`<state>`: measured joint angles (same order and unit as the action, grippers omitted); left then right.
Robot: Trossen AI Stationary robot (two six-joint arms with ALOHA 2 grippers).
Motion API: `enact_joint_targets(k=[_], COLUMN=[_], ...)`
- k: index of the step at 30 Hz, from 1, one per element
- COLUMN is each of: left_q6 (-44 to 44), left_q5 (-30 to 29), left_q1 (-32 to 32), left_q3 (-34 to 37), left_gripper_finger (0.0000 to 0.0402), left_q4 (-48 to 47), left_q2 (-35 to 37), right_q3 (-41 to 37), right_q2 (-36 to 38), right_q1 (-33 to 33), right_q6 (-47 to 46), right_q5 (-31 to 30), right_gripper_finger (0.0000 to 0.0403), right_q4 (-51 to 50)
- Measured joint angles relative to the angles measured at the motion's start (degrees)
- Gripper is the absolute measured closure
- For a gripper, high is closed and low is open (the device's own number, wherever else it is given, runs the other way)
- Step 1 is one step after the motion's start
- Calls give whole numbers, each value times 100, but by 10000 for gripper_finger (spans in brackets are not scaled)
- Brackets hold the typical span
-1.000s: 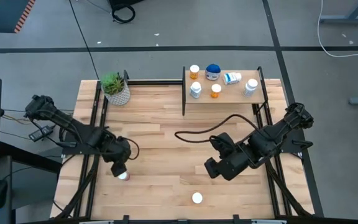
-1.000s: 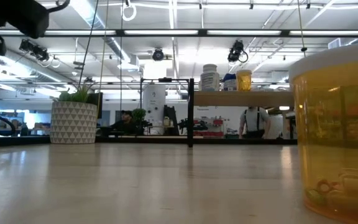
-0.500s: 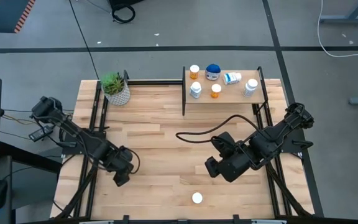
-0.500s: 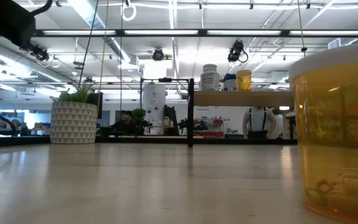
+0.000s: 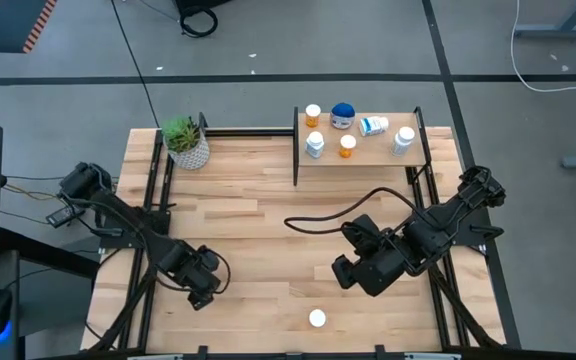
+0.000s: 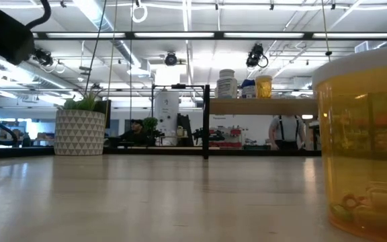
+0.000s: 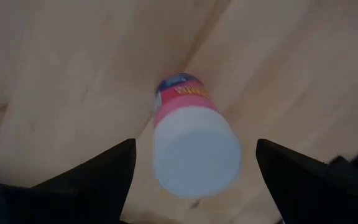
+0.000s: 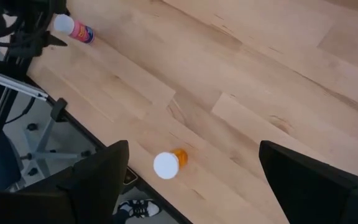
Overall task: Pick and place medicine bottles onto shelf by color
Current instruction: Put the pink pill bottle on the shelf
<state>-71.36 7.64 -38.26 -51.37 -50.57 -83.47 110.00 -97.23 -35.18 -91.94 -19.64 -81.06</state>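
A pink medicine bottle [image 7: 194, 149] with a white cap stands upright on the table near its near-left part. It also shows in the right wrist view as the pink bottle [image 8: 73, 28]. My left gripper [image 7: 195, 155] is open above it, one finger on either side, apart from it. In the high view my left gripper [image 5: 200, 285] hides this bottle. An orange bottle [image 5: 316, 318] stands by the near edge, also seen as the orange bottle [image 8: 166, 163]. My right gripper [image 5: 353, 275] is open above the table, right of centre. The shelf [image 5: 368, 156] at the far edge carries several bottles.
A potted green plant [image 5: 185, 142] stands at the far left, well to the left of the shelf's left post [image 5: 296, 145]. A black cable [image 5: 318, 212] loops over the table's middle. In the low view the orange bottle [image 6: 365, 141] fills the right side. Bare wood lies between the two arms.
My left gripper has moved toward the table's near edge and a little to the right, ending over the pink bottle, which the high view showed beside it before and now hides. The bottle has stayed in place. My right arm has hardly moved.
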Motion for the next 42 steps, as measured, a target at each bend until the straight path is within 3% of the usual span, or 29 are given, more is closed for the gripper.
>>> enact_joint_targets(k=[11,25,28,35,38,42], left_q6=[47,7,175,1176,2016,3477], left_q5=[-233,-30,-29,-250,-384,-475], left_q1=[15,22,100,735,1080,1520], left_q3=[0,0,-52,-704,-1226,-1999], left_gripper_finger=[82,229,230,211,203,225], left_q4=[-12,-8,-20,-61,-135,-200], left_q2=[-141,-131,-130,-130,-130,-130], right_q3=[0,0,0,0,2,2], right_q2=[2,2,2,2,4,4], right_q1=[0,0,0,0,-36,-66], right_q6=[17,85,87,381,681,1223], right_q5=[15,17,17,-141,-341,-316], right_gripper_finger=[34,34,34,34,34,34], right_q4=[0,-2,-1,-28,-28,15])
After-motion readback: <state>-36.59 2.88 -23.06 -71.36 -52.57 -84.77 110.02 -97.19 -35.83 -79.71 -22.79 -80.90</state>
